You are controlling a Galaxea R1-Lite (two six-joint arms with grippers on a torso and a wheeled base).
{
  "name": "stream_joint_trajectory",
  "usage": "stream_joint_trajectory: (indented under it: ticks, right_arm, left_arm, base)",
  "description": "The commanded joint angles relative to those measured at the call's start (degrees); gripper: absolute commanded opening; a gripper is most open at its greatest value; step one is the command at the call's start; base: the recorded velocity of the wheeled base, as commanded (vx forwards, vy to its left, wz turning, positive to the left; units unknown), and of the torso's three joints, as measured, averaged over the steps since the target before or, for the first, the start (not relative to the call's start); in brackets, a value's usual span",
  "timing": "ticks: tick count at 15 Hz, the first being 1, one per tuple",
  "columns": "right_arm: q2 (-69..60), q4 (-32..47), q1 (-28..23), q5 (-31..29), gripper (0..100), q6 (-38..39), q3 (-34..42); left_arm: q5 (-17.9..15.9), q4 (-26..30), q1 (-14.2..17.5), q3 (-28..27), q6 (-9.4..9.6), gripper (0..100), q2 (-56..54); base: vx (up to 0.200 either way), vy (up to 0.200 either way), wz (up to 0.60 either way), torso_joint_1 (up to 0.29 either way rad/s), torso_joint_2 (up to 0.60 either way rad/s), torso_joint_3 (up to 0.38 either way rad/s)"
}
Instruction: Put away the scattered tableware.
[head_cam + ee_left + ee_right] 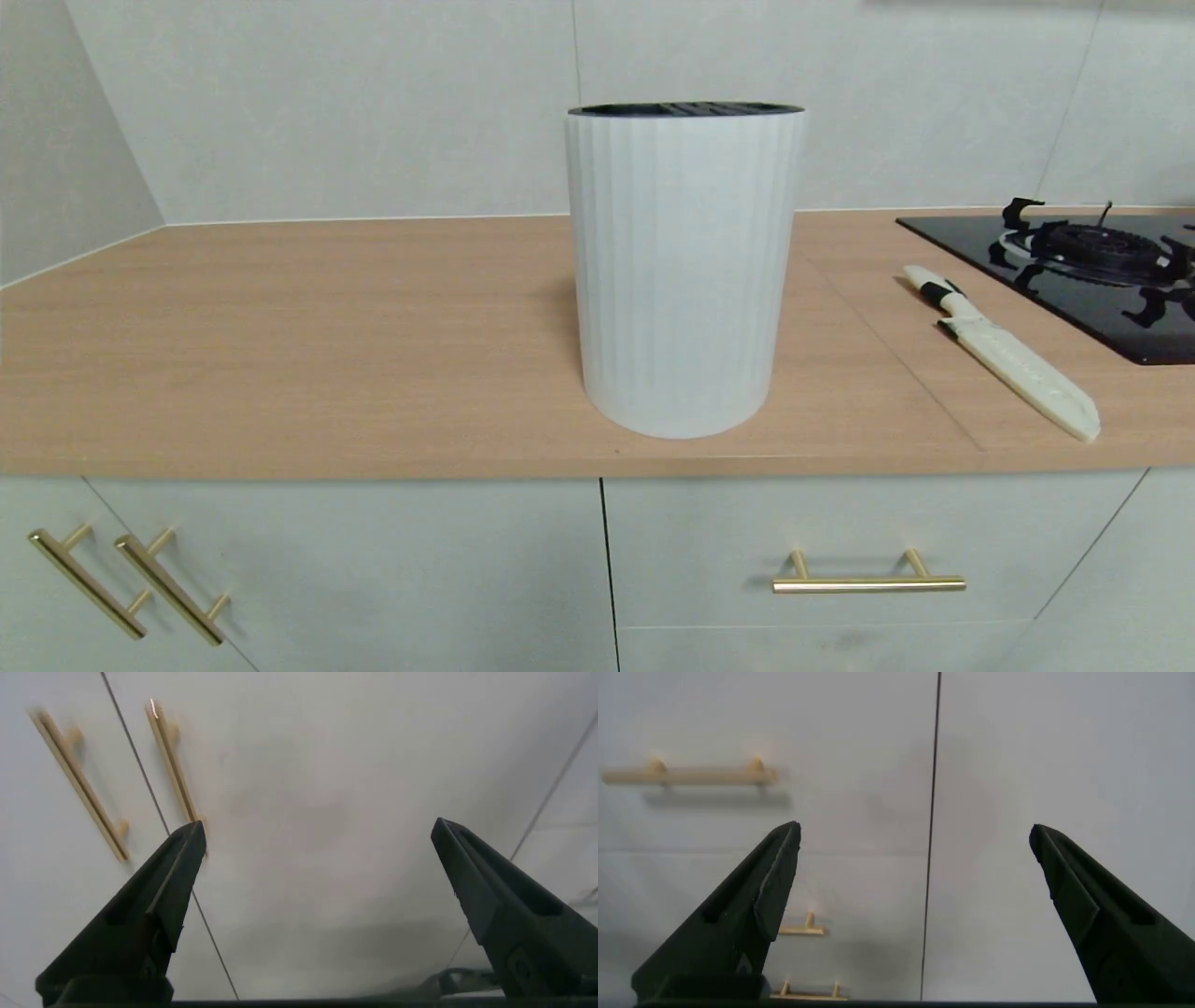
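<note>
Both spread wide: left gripper (318,826) and right gripper (913,828), facing cabinet fronts (308,756)

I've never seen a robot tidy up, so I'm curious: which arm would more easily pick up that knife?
Probably the right. The knife lies right of the holder, beside the stove, on that arm's side. The left gripper and right gripper are both open, facing the cabinet doors.

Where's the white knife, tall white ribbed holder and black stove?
white knife (1018,373), head view, on its blade.
tall white ribbed holder (681,280), head view, its side wall.
black stove (1083,245), head view, its burner.
</note>
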Motion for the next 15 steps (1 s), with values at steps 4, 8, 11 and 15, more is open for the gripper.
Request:
stream_joint_trajectory:
  ticks: [4,8,11,15]
  right_arm:
    - [0.07,-0.01,-0.01,0.02,100,0.04,0.0]
    - [0.07,-0.01,-0.01,0.02,100,0.04,0.0]
    - [0.07,-0.01,-0.01,0.02,100,0.04,0.0]
    - [0.07,-0.01,-0.01,0.02,100,0.04,0.0]
  left_arm:
    - [0.0,0.01,0.02,0.01,0.02,100,0.0]
    - [0.0,0.01,0.02,0.01,0.02,100,0.0]
    - [0.0,0.01,0.02,0.01,0.02,100,0.0]
    - [0.0,0.01,0.02,0.01,0.02,100,0.0]
  base:
    - [0.0,0.0,0.0,0.174,-0.49,-0.294]
    - [0.0,0.0,0.0,0.19,-0.47,-0.283]
    - [0.0,0.0,0.0,0.204,-0.49,-0.277]
    - [0.0,0.0,0.0,0.223,-0.5,-0.283]
